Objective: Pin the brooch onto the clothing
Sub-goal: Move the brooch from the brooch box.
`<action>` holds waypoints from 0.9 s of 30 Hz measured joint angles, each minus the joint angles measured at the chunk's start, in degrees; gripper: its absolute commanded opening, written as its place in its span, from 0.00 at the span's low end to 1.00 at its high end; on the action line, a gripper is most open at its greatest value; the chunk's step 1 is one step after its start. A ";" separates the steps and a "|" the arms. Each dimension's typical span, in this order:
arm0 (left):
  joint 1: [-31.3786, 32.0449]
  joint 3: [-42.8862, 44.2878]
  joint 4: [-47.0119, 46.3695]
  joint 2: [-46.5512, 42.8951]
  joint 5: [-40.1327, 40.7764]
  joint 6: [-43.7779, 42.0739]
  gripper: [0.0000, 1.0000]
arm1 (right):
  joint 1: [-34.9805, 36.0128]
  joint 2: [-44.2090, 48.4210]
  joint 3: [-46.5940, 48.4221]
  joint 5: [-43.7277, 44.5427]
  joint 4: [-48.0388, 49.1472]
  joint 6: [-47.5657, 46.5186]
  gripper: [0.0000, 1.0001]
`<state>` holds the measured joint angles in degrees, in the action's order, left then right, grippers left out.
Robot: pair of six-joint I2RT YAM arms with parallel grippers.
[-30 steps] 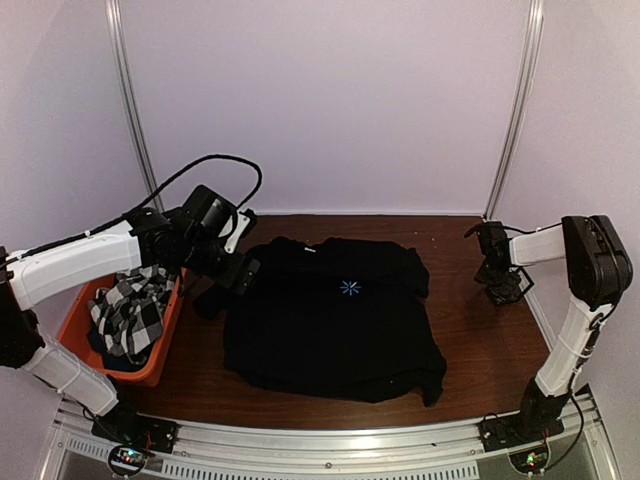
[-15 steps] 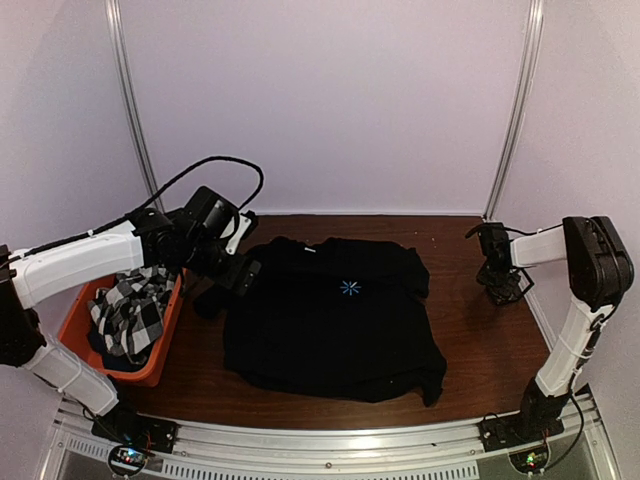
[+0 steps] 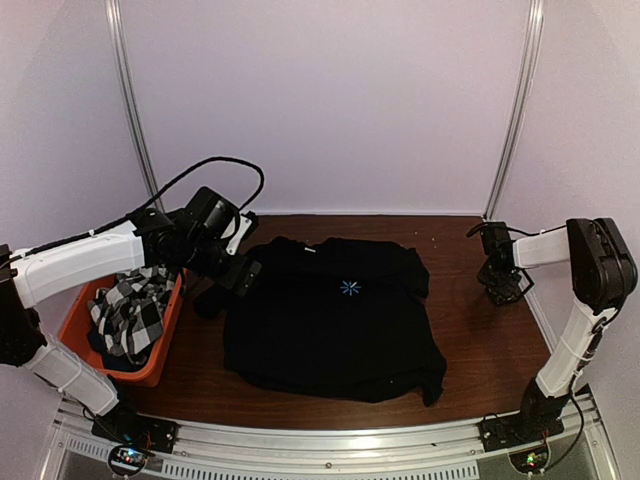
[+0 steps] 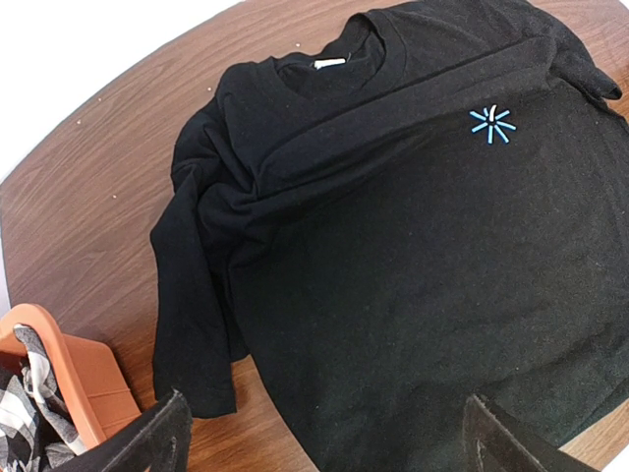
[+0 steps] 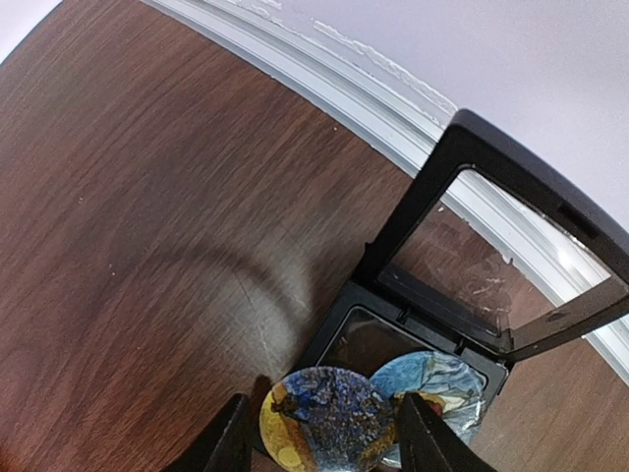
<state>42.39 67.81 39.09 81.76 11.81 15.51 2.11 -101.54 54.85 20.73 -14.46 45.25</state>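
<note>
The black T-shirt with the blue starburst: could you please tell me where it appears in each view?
Top external: the black T-shirt lies flat in the middle of the table.
Left wrist: it fills most of the picture, collar at the top.
Right wrist: not in it; this view shows an open black case and two round brooches.
Shared landmark: the brown wooden table shows in all three.

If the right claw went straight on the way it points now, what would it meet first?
The right claw would likely meet the round blue-and-gold brooch in the open black case first; the gap is hard to judge.
</note>
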 measured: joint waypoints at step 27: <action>0.00 0.00 0.00 0.00 -0.02 0.02 0.98 | 0.00 0.15 -1.11 -1.07 1.46 0.13 0.45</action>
<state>42.39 67.81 39.09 81.76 11.79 15.53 2.11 -101.38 53.74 19.66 -12.99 45.39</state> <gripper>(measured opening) 0.976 0.454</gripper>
